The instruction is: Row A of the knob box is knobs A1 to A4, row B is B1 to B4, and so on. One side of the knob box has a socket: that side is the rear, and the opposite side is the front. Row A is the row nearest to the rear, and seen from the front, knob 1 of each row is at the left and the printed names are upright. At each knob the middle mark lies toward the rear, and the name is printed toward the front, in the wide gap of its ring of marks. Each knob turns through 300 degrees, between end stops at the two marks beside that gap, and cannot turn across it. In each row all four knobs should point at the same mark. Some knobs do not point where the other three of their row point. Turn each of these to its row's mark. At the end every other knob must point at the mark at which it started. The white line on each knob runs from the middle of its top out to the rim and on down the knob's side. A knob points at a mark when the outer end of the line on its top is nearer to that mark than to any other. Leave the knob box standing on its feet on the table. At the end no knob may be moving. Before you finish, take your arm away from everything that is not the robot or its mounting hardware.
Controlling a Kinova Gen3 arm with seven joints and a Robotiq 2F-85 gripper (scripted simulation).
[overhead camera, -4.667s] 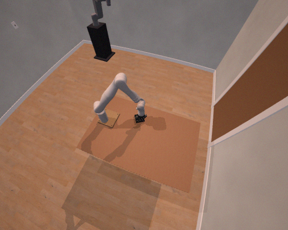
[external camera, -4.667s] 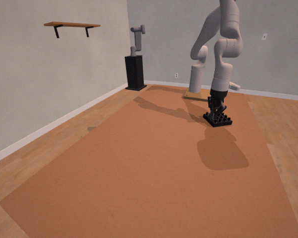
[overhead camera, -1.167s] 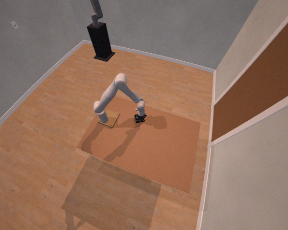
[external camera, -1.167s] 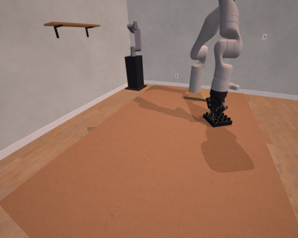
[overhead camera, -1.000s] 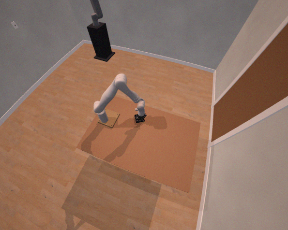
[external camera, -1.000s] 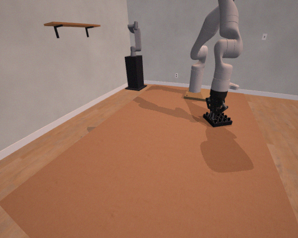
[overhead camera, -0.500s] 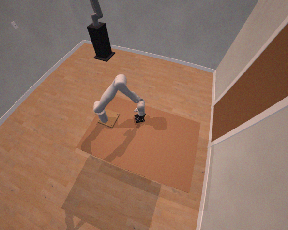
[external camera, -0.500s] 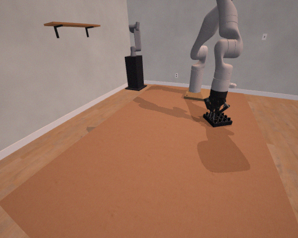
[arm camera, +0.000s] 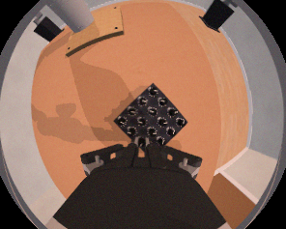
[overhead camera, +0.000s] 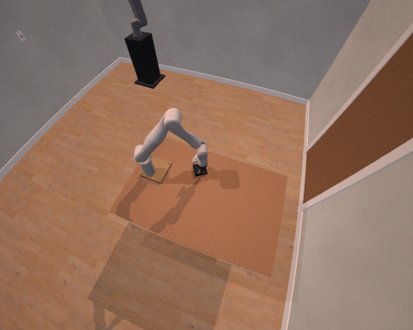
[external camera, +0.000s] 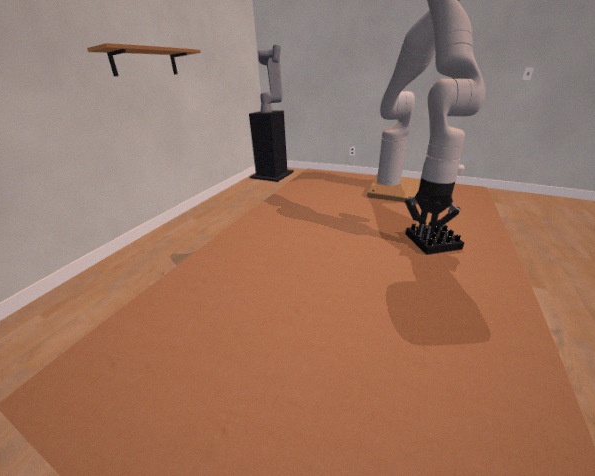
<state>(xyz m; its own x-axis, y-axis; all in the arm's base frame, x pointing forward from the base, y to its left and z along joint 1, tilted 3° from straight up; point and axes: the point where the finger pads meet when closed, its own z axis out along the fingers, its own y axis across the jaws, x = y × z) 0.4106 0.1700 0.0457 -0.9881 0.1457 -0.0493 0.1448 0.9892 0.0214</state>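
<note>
The black knob box (overhead camera: 200, 174) (external camera: 443, 248) (arm camera: 152, 122) sits flat on the mat, with four rows of four black knobs. In the wrist view it appears turned like a diamond. My gripper (external camera: 430, 224) (arm camera: 141, 142) points down over it, its fingers nearly closed on one knob (arm camera: 141, 143). That knob is third from the left corner along the lower-left edge in the wrist view. The bottom corner knob is hidden by the fingers. White lines and ring marks show at several knobs, but names, exact pointings and the socket cannot be made out.
The orange-brown mat (overhead camera: 248, 209) (external camera: 266, 327) (arm camera: 184, 71) lies under the box. My arm's wooden base plate (overhead camera: 164, 174) (external camera: 379, 195) (arm camera: 108, 23) is nearby. A second arm stands on a black pedestal (overhead camera: 143, 58) (external camera: 268, 143) by the wall. A wall shelf (external camera: 143, 49) is far off.
</note>
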